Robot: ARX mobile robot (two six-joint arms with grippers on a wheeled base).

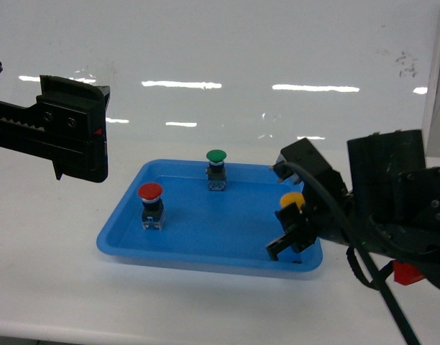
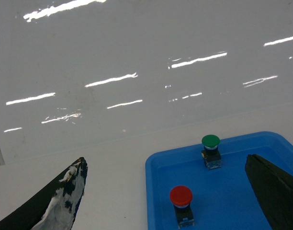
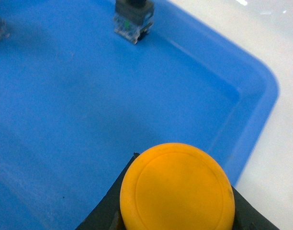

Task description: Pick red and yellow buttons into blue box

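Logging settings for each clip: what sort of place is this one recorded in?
Probably a lab or test bench: a plain white table against a glossy white wall reflecting strip lights, with a shallow blue tray holding three industrial push buttons, and no household items in view.

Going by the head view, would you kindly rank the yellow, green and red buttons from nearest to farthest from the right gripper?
1. Yellow button: at the right gripper itself, tray's right end.
2. Green button: tray's back middle.
3. Red button: tray's left side.
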